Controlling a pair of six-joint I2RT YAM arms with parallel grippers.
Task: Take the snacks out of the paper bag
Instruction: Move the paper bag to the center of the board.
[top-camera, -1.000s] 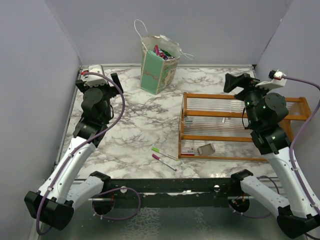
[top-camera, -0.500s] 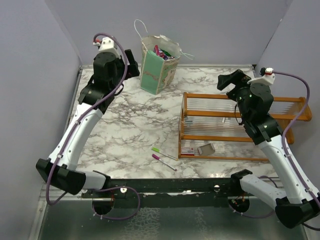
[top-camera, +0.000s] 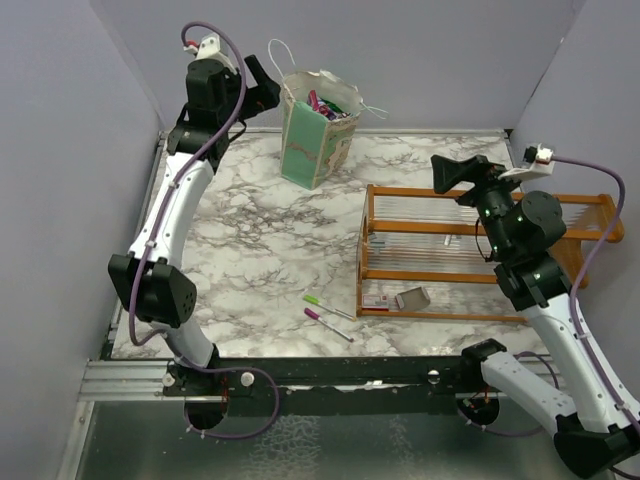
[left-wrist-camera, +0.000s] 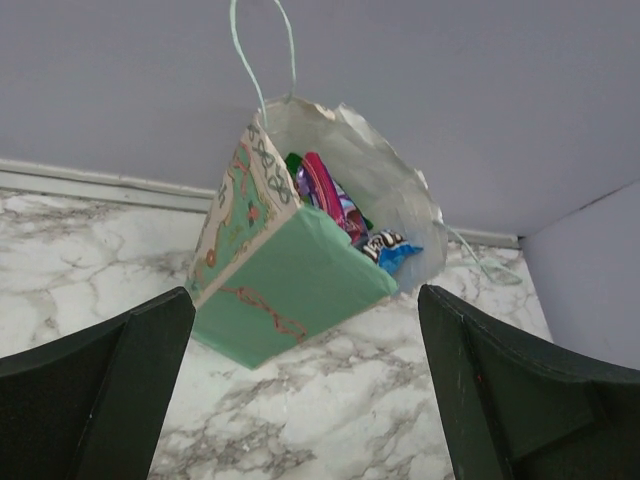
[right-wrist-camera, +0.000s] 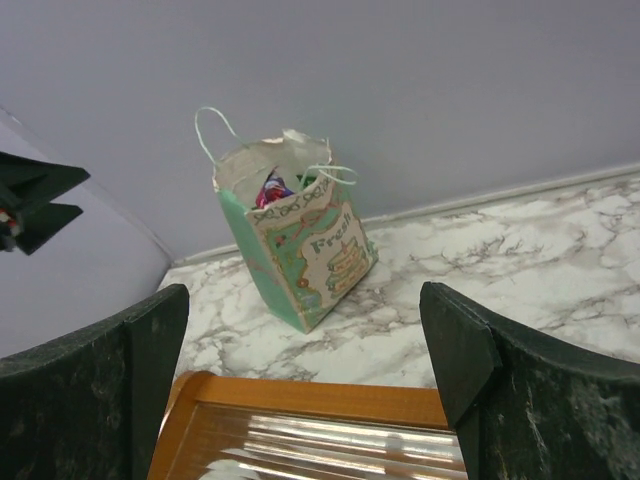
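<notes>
Paper bag (top-camera: 318, 135) stands upright with its mouth open near the back edge of the marble table (top-camera: 250, 240), close to the rear wall. A wooden rack (top-camera: 480, 250) sits on the right side, well apart from the bag. The left gripper (top-camera: 268, 88) hangs in the air just left of the bag's rim, fingers spread wide and holding nothing. The right gripper (top-camera: 442, 175) hovers over the rack's far rail, well away from the bag, its fingers also spread and empty. Snacks (top-camera: 325, 104) in pink, purple, green and blue poke up inside the bag. Two pens (top-camera: 327, 307) lie near the front edge.
</notes>
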